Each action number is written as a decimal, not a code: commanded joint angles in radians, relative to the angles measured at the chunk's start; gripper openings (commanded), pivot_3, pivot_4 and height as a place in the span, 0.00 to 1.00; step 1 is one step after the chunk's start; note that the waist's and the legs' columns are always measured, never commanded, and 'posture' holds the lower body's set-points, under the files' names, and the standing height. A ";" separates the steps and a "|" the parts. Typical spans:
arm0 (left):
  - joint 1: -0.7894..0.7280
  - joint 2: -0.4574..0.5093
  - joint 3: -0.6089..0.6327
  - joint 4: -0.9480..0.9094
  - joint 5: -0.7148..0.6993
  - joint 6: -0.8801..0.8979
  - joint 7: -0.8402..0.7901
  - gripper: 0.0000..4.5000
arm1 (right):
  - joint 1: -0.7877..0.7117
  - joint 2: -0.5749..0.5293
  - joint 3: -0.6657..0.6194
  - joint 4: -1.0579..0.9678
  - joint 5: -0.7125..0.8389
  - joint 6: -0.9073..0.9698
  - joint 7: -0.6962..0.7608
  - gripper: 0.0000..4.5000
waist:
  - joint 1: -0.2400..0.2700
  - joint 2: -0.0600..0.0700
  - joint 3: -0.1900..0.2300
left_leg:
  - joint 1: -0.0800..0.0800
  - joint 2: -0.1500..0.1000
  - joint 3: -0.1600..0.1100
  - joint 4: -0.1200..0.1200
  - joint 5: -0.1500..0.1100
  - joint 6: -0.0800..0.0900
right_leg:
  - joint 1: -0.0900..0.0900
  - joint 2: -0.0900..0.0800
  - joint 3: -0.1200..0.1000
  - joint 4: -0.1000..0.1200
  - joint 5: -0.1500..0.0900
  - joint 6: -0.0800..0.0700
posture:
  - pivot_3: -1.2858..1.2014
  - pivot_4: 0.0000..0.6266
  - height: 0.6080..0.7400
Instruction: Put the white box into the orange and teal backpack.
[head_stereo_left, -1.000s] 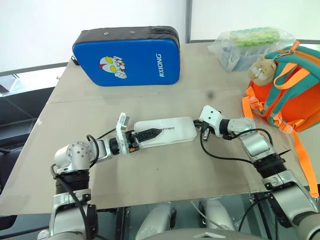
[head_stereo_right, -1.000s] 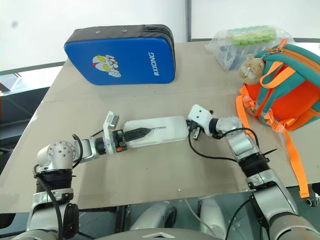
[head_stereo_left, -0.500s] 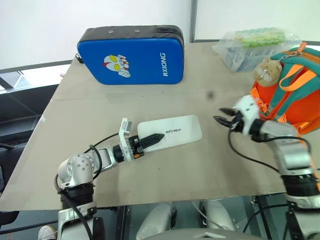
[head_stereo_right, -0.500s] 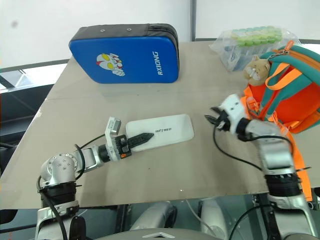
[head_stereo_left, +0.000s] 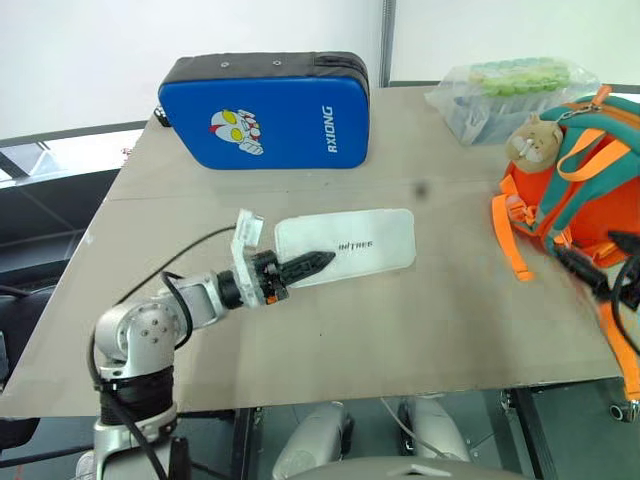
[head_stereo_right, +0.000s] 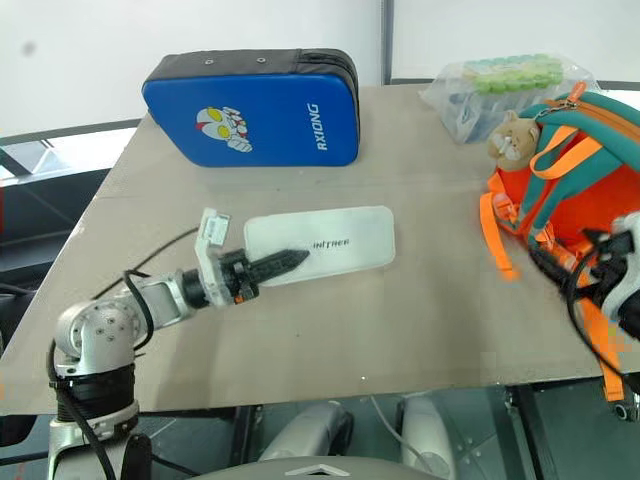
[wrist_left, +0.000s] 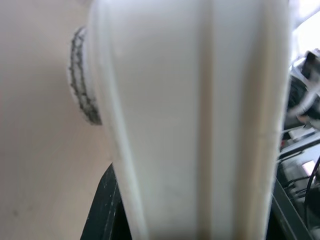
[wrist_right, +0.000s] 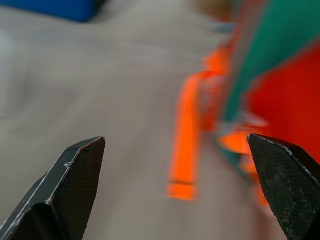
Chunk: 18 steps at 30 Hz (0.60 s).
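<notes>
Left eye view: a tan table (head_stereo_left: 420, 330) carries four things. Near its middle the white box (head_stereo_left: 350, 243) is pinched at one short end by the left claw (head_stereo_left: 305, 267), whose black fingers are closed over and under that end. The box looks tipped up off the table, probably so it can be carried across to the bag. At the far edge of the table a blue padded case (head_stereo_left: 268, 110) with a cartoon figure stands on its long side; it is zipped, so its contents cannot be told. At the far right corner a clear plastic bag (head_stereo_left: 510, 92) holds a tray of green items. On the right stands the orange and teal backpack (head_stereo_left: 575, 190), well apart from the box, with a tan plush charm (head_stereo_left: 532, 140) hanging near its top and orange straps trailing over the table. Whether its top is open cannot be told from here.

Right eye view: the same scene. The right claw (head_stereo_right: 590, 270) sits at the right edge, just in front of the backpack, likely placed to hold or open the bag.

Left wrist view: the white box fills the middle, seen along its length, gripped between the fingers, with table surface beside it.

Right wrist view: two black fingertips (wrist_right: 75, 175) stand wide apart with nothing between them. Beyond them, blurred, lie an orange strap (wrist_right: 185, 140) on the table and the orange and teal side of the backpack.
</notes>
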 joint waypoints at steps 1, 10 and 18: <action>-0.031 0.020 0.006 -0.023 -0.011 -0.055 -0.015 0.24 | -0.168 0.028 0.135 0.159 -0.117 -0.096 -0.157 1.00 | -0.006 0.000 0.000 | 0.001 0.000 0.001 0.000 0.000 0.000 | 0.000 0.000 0.001 0.000 0.000 0.000 | 0.52 0.24 1.00; 0.084 0.042 0.061 -0.140 -0.023 -0.116 0.077 0.24 | -0.446 0.118 0.346 0.457 -0.262 -0.366 -0.247 0.38 | -0.010 0.000 0.001 | -0.005 0.004 0.003 -0.002 0.001 0.002 | -0.007 0.002 0.001 -0.003 0.000 0.000 | 0.52 0.24 1.00; 0.101 -0.039 0.079 -0.187 0.069 -0.305 0.193 0.24 | -0.508 0.062 0.447 0.605 -0.346 -0.595 -0.165 0.01 | -0.004 0.001 0.001 | -0.005 0.004 0.004 -0.002 0.001 0.003 | -0.005 0.002 -0.001 -0.003 0.002 -0.002 | 0.52 0.24 1.00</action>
